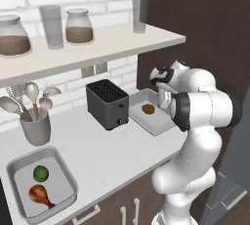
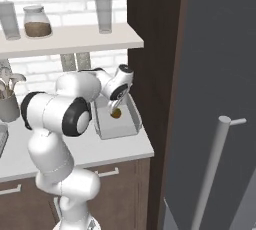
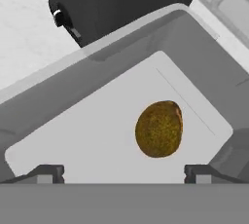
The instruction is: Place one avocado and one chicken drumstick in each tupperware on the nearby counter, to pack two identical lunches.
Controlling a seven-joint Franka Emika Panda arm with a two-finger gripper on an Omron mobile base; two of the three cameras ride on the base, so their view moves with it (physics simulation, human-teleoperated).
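Wide apart stand the jaws of the gripper [image 3: 124, 172], holding nothing. Right below them, a brown avocado [image 3: 159, 129] lies in a tray [image 3: 63, 96] beside the toaster [image 1: 107, 103]. Its far end hides behind the arm. Another tray [image 1: 66, 169] holds a green avocado [image 1: 41, 173] and a drumstick [image 1: 41, 195].

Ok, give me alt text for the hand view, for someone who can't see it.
An olive-brown avocado lies loose on the floor of a light-grey tupperware, seen from just above. The open gripper hovers over it, its fingertips wide apart, and a black toaster stands beyond the tray's rim.
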